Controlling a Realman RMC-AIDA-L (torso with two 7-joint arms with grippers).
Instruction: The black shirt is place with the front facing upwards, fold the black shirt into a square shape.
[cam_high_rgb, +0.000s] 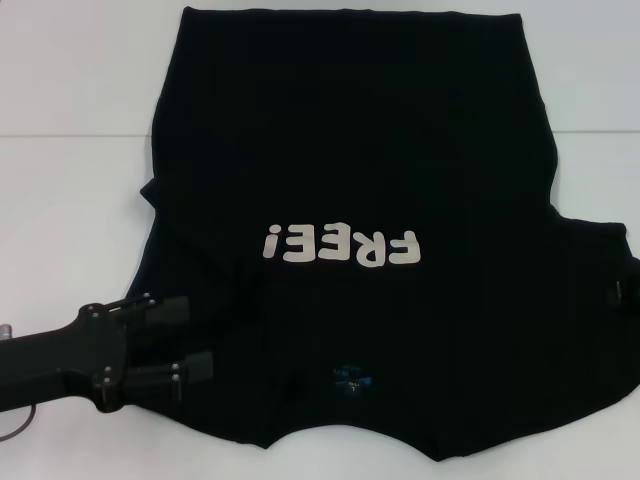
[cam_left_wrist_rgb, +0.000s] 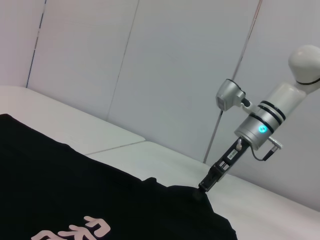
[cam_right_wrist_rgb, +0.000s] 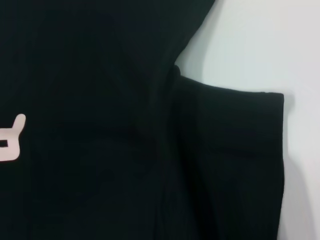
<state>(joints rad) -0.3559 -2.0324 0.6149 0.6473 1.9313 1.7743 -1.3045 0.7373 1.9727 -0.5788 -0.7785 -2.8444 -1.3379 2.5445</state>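
Black shirt (cam_high_rgb: 340, 150): spread front up on the white table (cam_high_rgb: 60, 150), collar end nearest the robot, taking up most of the head view.

Nearest, at the collar: a small blue neck label (cam_high_rgb: 352, 378), with the cut of the neckline just below it at the table's near edge.

On the near left: left gripper (cam_high_rgb: 185, 340), reaching in from the side over the shoulder and sleeve area. Fingers (cam_high_rgb: 172, 312) plainly apart, holding nothing. Cannot tell whether touching the cloth or above it.

A little farther, across the chest: off-white "FREE!" lettering (cam_high_rgb: 340, 245), upside down as seen from the head.

Out on the right: right sleeve (cam_right_wrist_rgb: 230, 150), lying flat and well opened beside the body, armpit notch clearly showing. Right gripper (cam_left_wrist_rgb: 205, 185) down at this sleeve's outer edge, tip meeting the cloth beside a slight rise in it. Cannot tell whether clamped on the sleeve or only touching.

Farthest: hem (cam_high_rgb: 350, 12), straight and flat near the table's far side.

Handling, as a judgement: soft, light and limp, with no stiffness to hold a shape. Likely to sag, drag and wrinkle if lifted by a single point, and to cling a little to the table when slid. Best taken by a pinch at an edge or seam: sleeve cuff, shoulder seam or hem corner. Best taken at matching spots on both sides, then carried low and laid over the chest. Not fragile, so no need for a timid grip, only one deep enough not to slip off thin cloth.
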